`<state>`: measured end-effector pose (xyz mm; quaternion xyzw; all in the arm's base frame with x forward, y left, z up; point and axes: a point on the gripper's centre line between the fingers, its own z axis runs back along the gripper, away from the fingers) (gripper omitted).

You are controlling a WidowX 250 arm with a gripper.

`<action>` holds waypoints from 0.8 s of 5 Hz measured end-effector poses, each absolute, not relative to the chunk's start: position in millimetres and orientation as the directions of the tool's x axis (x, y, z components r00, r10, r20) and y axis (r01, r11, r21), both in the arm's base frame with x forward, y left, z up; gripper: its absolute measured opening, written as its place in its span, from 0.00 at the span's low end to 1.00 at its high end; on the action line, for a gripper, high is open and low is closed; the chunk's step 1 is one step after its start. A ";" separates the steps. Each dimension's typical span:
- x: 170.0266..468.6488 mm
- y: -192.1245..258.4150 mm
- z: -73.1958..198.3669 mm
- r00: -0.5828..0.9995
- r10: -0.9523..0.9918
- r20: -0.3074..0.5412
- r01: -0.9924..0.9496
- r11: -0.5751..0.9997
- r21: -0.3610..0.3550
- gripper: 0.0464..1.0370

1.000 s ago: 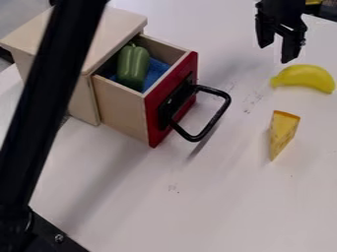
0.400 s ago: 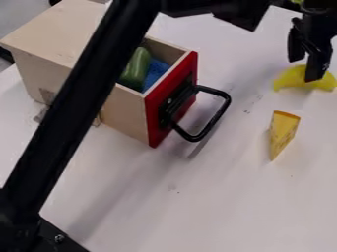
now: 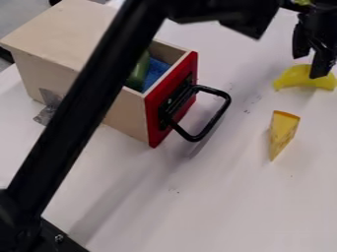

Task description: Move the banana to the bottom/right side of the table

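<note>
Claw (image 3: 311, 67): hangs over the table (image 3: 223, 211), in the upper right of the view. State: wide, 2 fingers standing apart. Banana (image 3: 290, 78): lies on the table directly under the claw; 1 fingertip overlaps its middle in the view. Contact between the 2: cannot tell from this angle.

Cheese wedge (image 3: 283, 131): 1 piece, on the table, below the claw and a little left of it in the view, near the banana but apart from it.

Wooden cabinet (image 3: 59, 29): well left of the claw. Its 1 drawer (image 3: 125, 118) is pulled out toward the claw's side; red front (image 3: 152, 118), black loop handle (image 3: 220, 110). Inside: blue cloth (image 3: 154, 71) and 1 green pepper (image 3: 138, 74), partly hidden behind the black arm (image 3: 92, 93). Grey patch (image 3: 47, 114): at the cabinet's base, farther left of the claw than the drawer.
</note>
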<state>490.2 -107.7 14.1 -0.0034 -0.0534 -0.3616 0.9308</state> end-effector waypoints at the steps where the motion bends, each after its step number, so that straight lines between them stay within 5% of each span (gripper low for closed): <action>1: 483.7 -106.4 3.3 0.754 -0.655 0.049 0.655 0.756 0.015 0.63; 2: 482.0 -108.0 4.0 0.751 -0.659 0.037 0.659 0.752 0.022 0.52; 4: 467.3 -110.5 21.7 0.881 -0.471 0.050 0.465 0.880 0.101 0.51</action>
